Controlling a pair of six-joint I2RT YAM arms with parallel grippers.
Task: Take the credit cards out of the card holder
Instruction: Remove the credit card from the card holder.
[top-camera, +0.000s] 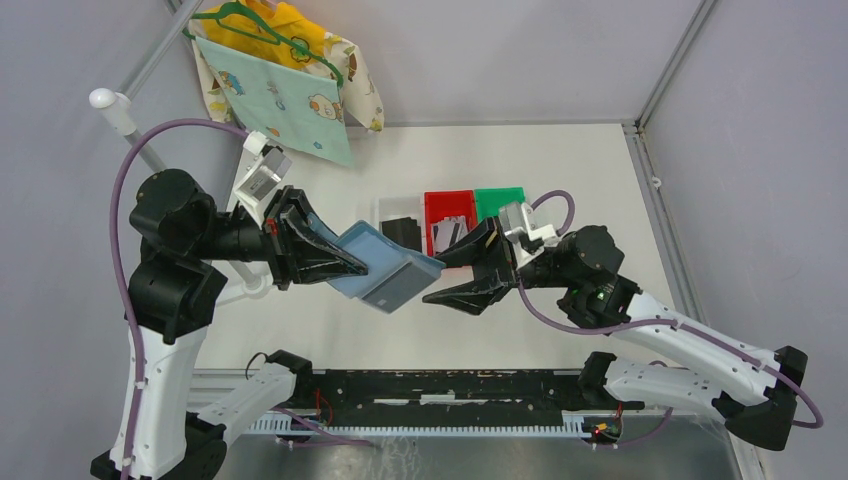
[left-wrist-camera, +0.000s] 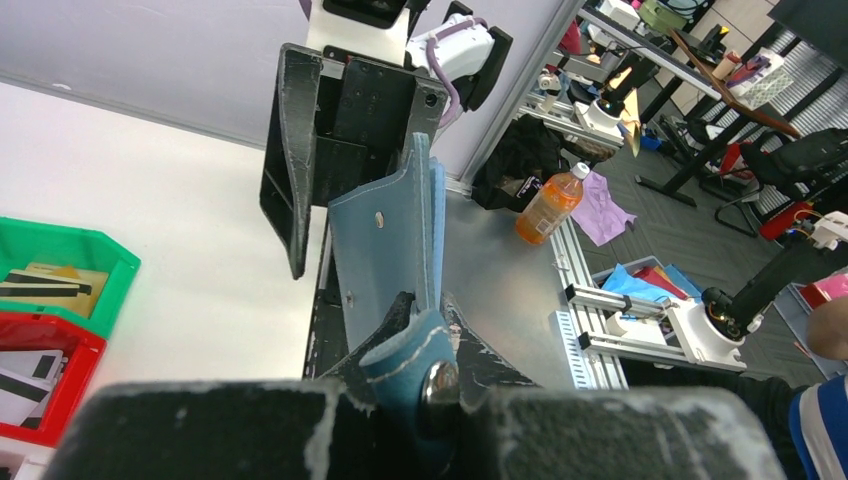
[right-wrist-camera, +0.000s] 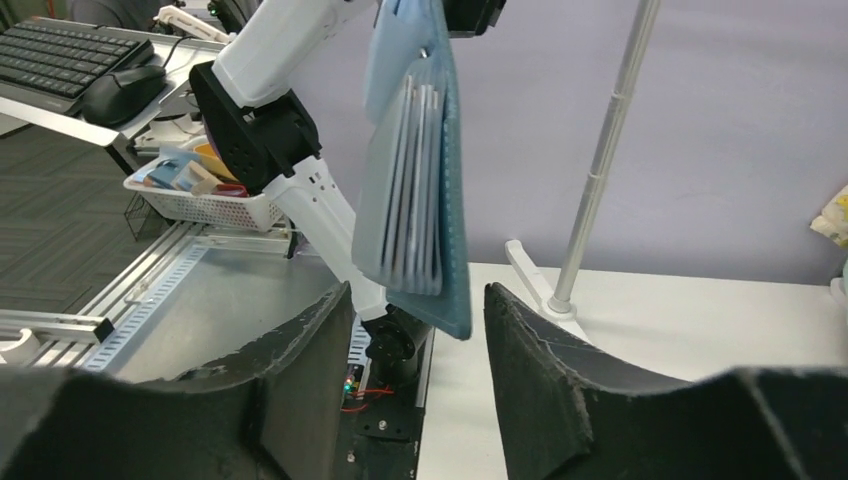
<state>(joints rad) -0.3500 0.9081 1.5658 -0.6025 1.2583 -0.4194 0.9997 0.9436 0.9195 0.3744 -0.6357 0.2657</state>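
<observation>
Item: slate-blue folding card holder (top-camera: 385, 268), held clear of the table between the arms, its strap end clamped in the left gripper (top-camera: 355, 266). Right gripper (top-camera: 435, 280): jaws apart, empty, just beside the holder's free edge. Thin plastic credit cards (top-camera: 450, 232): several lie in the white bin (top-camera: 381, 215), red bin (top-camera: 449, 196) and green bin (top-camera: 498, 193). Layered pale edges inside the holder suggest more are left to pull.

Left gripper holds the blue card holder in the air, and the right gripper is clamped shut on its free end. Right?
Not quite: the right gripper is open, its jaws either side of the card holder without clamping, as the right wrist view shows.
</observation>
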